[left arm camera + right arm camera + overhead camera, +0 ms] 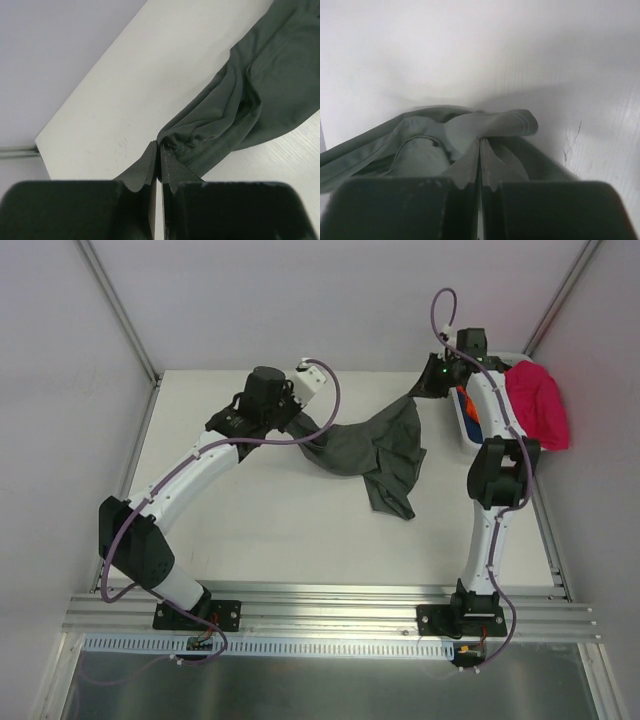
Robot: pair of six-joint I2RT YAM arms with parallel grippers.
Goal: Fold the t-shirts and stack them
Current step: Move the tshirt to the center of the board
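Grey shirt (375, 450) sits bunched over far half of table (270, 530), strung between left gripper (159, 150) and right gripper (480, 145).
Both pinch thin cloth edges only; more pull could slip a hem free, and the trailing tail may fold crooked.

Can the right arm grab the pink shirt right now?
Probably not yet. The pink shirt lies uncovered, draped over the basket right beside the right arm. But its fingers are shut on the grey-green shirt, so it would likely have to let go first.
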